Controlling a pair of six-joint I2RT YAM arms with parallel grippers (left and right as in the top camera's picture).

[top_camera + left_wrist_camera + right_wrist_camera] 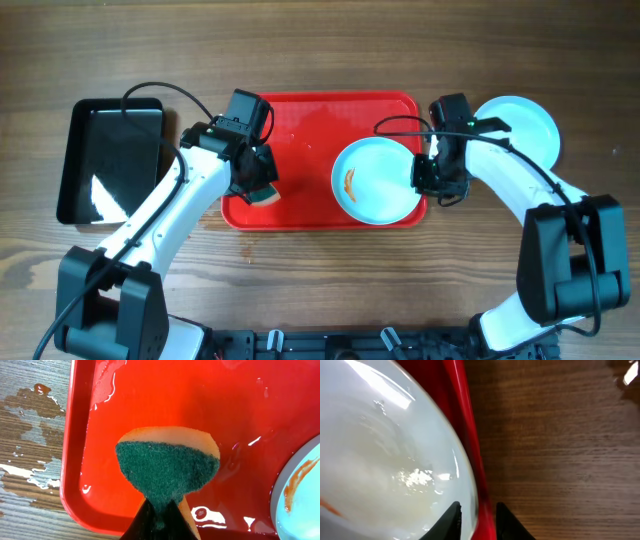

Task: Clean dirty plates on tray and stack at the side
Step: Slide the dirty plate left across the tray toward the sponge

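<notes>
A pale-blue plate (pixel 377 180) with an orange smear lies at the right end of the red tray (pixel 310 120). My right gripper (pixel 432 185) is at that plate's right edge. In the right wrist view its fingers (pixel 477 512) are part open around the plate (pixel 385 450) rim together with the tray rim (pixel 465 425), one finger inside the plate and one outside the tray. My left gripper (pixel 262 190) is shut on a green-faced orange sponge (pixel 167 467) over the tray's wet front-left corner (pixel 100 510). Another plate (pixel 520 125) sits on the table right of the tray.
A black bin (pixel 110 160) stands on the table left of the tray. Water patches (pixel 30 435) lie on the wood beside the tray's left rim. The tray floor is wet and glossy.
</notes>
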